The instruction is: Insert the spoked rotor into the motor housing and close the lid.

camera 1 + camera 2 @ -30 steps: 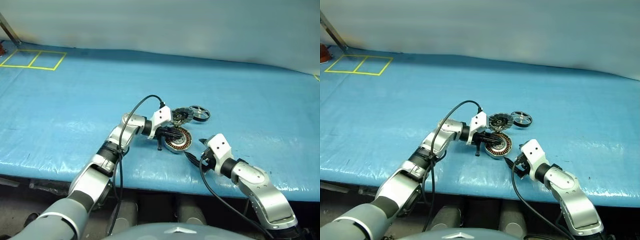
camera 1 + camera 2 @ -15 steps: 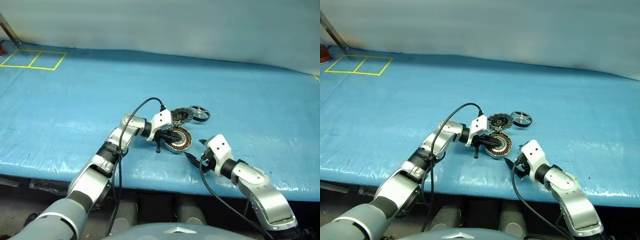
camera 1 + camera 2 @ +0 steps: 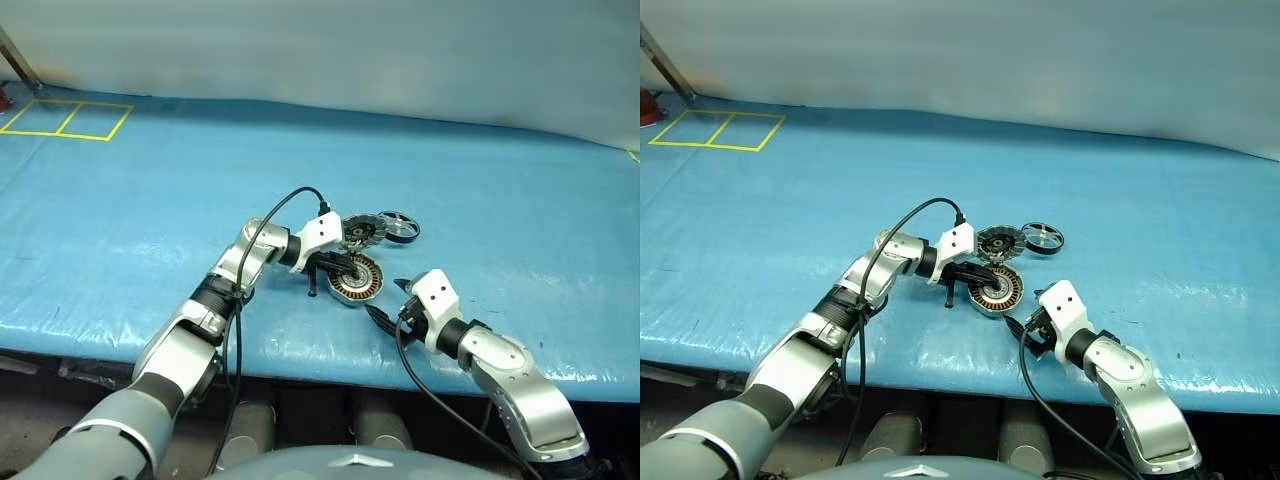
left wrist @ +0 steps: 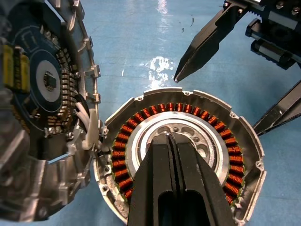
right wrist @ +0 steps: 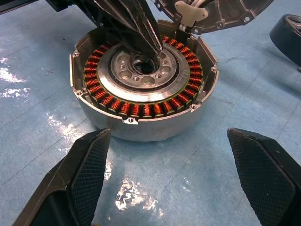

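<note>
Motor housing (image 5: pixel 141 89) hemmed between both hands

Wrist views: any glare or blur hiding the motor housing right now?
Left wrist view: a white glare patch on the blue table cover beyond the motor housing, whose windings read sharp; the left end effector, shut, looms over the hub. Right wrist view: glare patches on the cover, housing crisp, the right end effector's fingers open in front.

left gripper (image 5: pixel 141 28) over motor housing (image 5: pixel 141 110)

Blue table (image 3: pixel 150 200) bears motor housing (image 3: pixel 356 279), lid (image 3: pixel 363 230), spoked rotor (image 3: pixel 398 226).
</note>
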